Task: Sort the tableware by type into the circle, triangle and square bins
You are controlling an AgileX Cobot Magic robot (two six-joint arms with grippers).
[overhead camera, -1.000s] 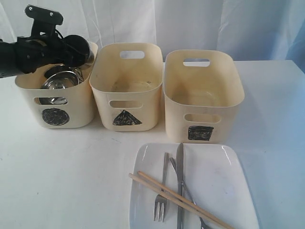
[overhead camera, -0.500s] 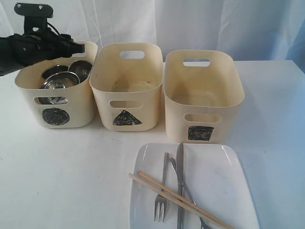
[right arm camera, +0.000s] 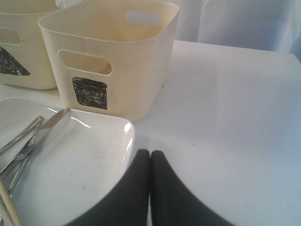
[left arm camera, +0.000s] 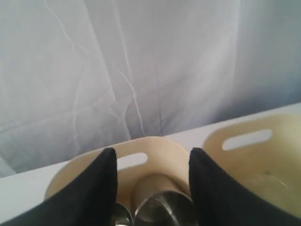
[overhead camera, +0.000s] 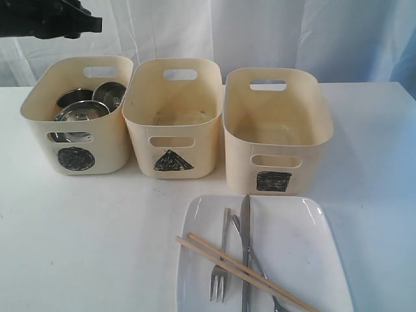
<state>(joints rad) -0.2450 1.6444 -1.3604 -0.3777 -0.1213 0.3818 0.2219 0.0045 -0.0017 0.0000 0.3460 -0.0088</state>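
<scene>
Crossing fork and knife, chopsticks on plate, square bin behind

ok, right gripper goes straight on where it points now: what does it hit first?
Probably the square bin, at its lower corner next to the plate. The shut right gripper aims low over the table towards it. Depth is unclear, so it might touch table first.

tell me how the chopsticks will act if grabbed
Likely stiff and light: the chopsticks look like thin wooden sticks. They may roll or slide, since they lie loose across the fork and knife on a glossy plate. Being two side by side, one could slip from a pinch.
</scene>
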